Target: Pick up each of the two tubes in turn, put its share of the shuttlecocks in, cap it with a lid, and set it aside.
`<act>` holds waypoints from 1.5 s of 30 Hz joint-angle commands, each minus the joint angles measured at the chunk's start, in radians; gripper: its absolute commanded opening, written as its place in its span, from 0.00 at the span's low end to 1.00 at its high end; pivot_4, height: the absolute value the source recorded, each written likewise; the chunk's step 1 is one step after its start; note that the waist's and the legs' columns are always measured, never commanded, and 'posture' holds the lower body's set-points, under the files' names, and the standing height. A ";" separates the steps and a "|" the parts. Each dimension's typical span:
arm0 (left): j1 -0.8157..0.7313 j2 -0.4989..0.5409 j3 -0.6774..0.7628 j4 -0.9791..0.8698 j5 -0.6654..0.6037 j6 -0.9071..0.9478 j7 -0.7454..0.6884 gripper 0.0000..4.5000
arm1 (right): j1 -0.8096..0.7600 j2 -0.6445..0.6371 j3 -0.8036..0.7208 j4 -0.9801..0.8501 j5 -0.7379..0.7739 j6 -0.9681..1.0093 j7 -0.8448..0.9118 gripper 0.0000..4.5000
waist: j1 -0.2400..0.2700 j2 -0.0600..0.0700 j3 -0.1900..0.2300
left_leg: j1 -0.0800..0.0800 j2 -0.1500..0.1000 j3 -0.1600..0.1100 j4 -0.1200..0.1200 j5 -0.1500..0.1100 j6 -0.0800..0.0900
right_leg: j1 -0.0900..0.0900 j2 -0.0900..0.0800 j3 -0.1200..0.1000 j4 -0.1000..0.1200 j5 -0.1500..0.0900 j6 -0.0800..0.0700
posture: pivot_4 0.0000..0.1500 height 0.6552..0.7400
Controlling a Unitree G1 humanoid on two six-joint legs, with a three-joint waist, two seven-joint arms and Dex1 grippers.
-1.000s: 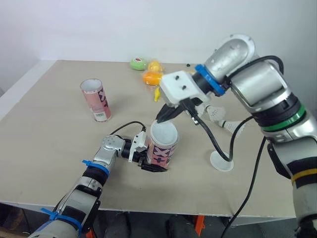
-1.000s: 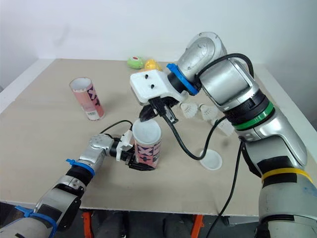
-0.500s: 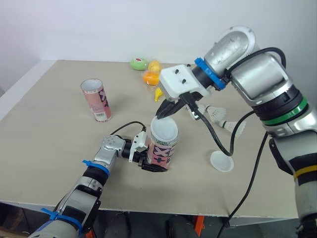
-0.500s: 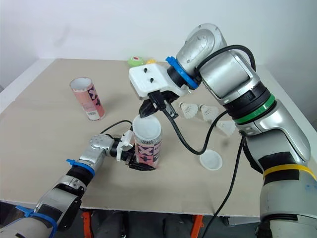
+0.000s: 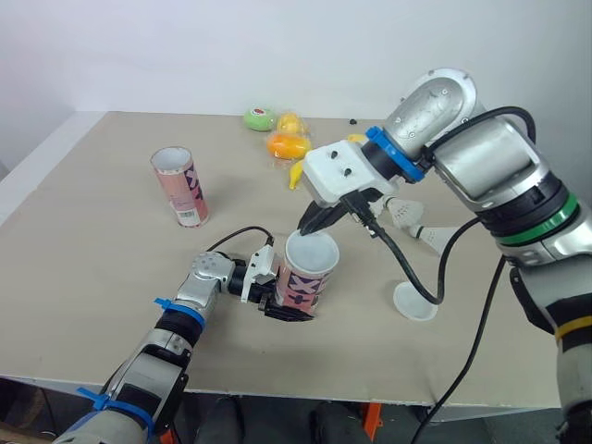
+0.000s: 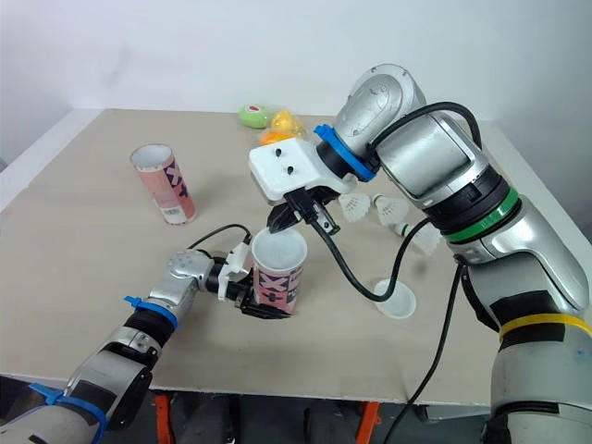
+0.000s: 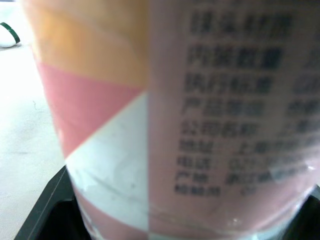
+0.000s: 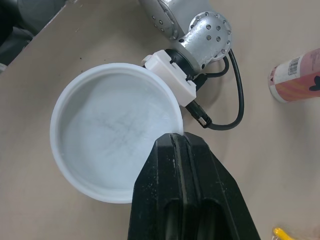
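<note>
The beige desk (image 5: 92, 259) carries an upright pink tube (image 5: 179, 187) at far left, a white lid (image 5: 413, 302) near right, shuttlecocks (image 5: 404, 214) just beyond it, and colourful toys (image 5: 285, 144) at the far middle.

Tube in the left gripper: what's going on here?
Capping step. The left gripper holds a tube, tilted a little, near the front of the table. The right gripper pinches a white lid by its rim, fingers shut, right at the tube's mouth; I can't tell if it is seated. Three shuttlecocks lie on the table to the right, with a spare lid near them. The second tube stands open at the back left.
</note>
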 commanded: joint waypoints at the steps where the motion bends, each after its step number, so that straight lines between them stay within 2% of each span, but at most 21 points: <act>1: 0.052 0.028 -0.037 0.087 0.079 0.042 0.025 0.75 | 0.021 -0.030 -0.005 -0.055 -0.011 -0.021 0.041 0.01 | 0.000 0.000 0.000 | 0.000 0.000 0.000 0.000 0.000 0.000 | 0.000 0.000 0.000 0.000 0.000 0.000 | 1.00 0.46; 5: 0.054 0.027 -0.037 0.085 0.077 0.043 0.029 0.75 | 0.077 -0.005 -0.020 -0.076 -0.090 -0.050 0.032 0.01 | 0.001 -0.001 -0.001 | 0.000 0.000 0.000 -0.001 0.000 0.000 | 0.000 0.000 0.000 -0.001 0.000 0.000 | 1.00 0.46; 6: 0.056 0.027 -0.037 0.084 0.076 0.044 0.030 0.75 | 0.090 0.008 -0.024 -0.082 -0.104 -0.051 0.018 0.11 | 0.001 -0.001 -0.002 | 0.000 0.000 0.000 -0.001 0.000 0.000 | 0.000 0.000 0.000 -0.001 0.000 0.000 | 1.00 0.46; 7: 0.056 0.028 -0.037 0.083 0.076 0.044 0.030 0.75 | 0.100 0.019 -0.030 -0.087 -0.117 -0.051 0.010 0.14 | 0.000 -0.001 -0.004 | 0.000 0.000 0.000 -0.001 0.000 0.000 | 0.000 0.000 0.000 -0.002 0.000 0.000 | 1.00 0.46; 9: 0.060 0.028 -0.036 0.080 0.074 0.046 0.032 0.75 | 0.126 0.039 -0.043 -0.106 -0.128 -0.042 -0.005 0.34 | 0.000 -0.001 -0.006 | 0.000 0.000 0.000 -0.001 0.000 0.000 | 0.000 0.000 0.000 -0.002 0.000 0.000 | 1.00 0.46; 10: 0.062 0.027 -0.036 0.078 0.074 0.047 0.033 0.75 | 0.136 0.053 -0.050 -0.104 -0.146 -0.045 -0.019 0.47 | 0.000 -0.001 -0.007 | 0.000 0.000 0.000 -0.002 0.000 0.000 | 0.000 0.000 0.000 -0.002 0.000 0.000 | 1.00 0.46; 15: 0.067 0.025 -0.032 0.074 0.075 0.049 0.035 0.75 | 0.137 0.115 -0.100 -0.049 -0.185 -0.002 -0.071 0.91 | 0.000 0.000 -0.013 | 0.002 0.000 0.000 -0.002 0.000 0.000 | 0.001 0.000 0.000 -0.001 0.000 0.000 | 1.00 0.46; 22: 0.066 0.021 -0.032 0.075 0.077 0.050 0.038 0.75 | 0.007 0.135 -0.256 0.018 -0.039 0.163 0.024 0.91 | 0.000 0.000 -0.013 | 0.002 0.000 0.000 -0.003 0.000 0.000 | 0.000 0.000 0.000 -0.001 0.002 -0.003 | 1.00 0.46; 23: 0.065 0.020 -0.032 0.077 0.077 0.049 0.038 0.75 | 0.012 0.119 -0.248 0.007 -0.025 0.164 0.033 0.86 | 0.000 0.000 -0.013 | 0.002 0.000 0.000 -0.003 0.000 0.000 | 0.000 0.000 0.000 -0.002 0.002 -0.003 | 1.00 0.46; 26: 0.059 0.020 -0.033 0.082 0.077 0.046 0.039 0.75 | 0.058 0.074 -0.205 -0.036 -0.016 0.139 0.041 0.64 | 0.001 -0.002 -0.014 | 0.002 0.000 0.000 -0.004 -0.001 -0.001 | 0.000 0.000 -0.001 -0.002 0.001 -0.003 | 1.00 0.46; 31: 0.056 0.020 -0.032 0.086 0.078 0.043 0.040 0.75 | 0.110 0.036 -0.156 -0.081 -0.016 0.107 0.041 0.10 | 0.000 0.000 -0.013 | 0.002 0.000 0.000 -0.004 -0.001 -0.001 | 0.000 -0.001 0.000 -0.002 0.000 -0.001 | 1.00 0.46; 32: 0.056 0.021 -0.032 0.086 0.079 0.043 0.039 0.75 | 0.117 0.030 -0.141 -0.085 -0.021 0.099 0.041 0.03 | 0.000 0.000 -0.013 | 0.002 0.000 0.000 -0.004 -0.001 -0.001 | 0.000 -0.001 -0.001 -0.002 0.000 -0.001 | 1.00 0.46; 40: 0.062 0.029 -0.029 0.074 0.075 0.048 0.038 0.75 | 0.161 0.009 -0.017 -0.112 -0.059 0.038 0.041 0.03 | 0.000 0.000 -0.013 | 0.003 0.000 0.000 -0.004 -0.001 -0.001 | 0.000 -0.001 -0.001 -0.002 -0.001 0.000 | 1.00 0.46; 45: 0.062 0.029 -0.026 0.066 0.073 0.053 0.040 0.75 | 0.187 0.029 0.056 -0.059 -0.140 -0.063 0.041 0.03 | 0.000 -0.001 -0.018 | 0.004 0.000 0.000 -0.004 -0.001 -0.002 | 0.000 -0.001 -0.001 -0.003 -0.001 0.001 | 1.00 0.46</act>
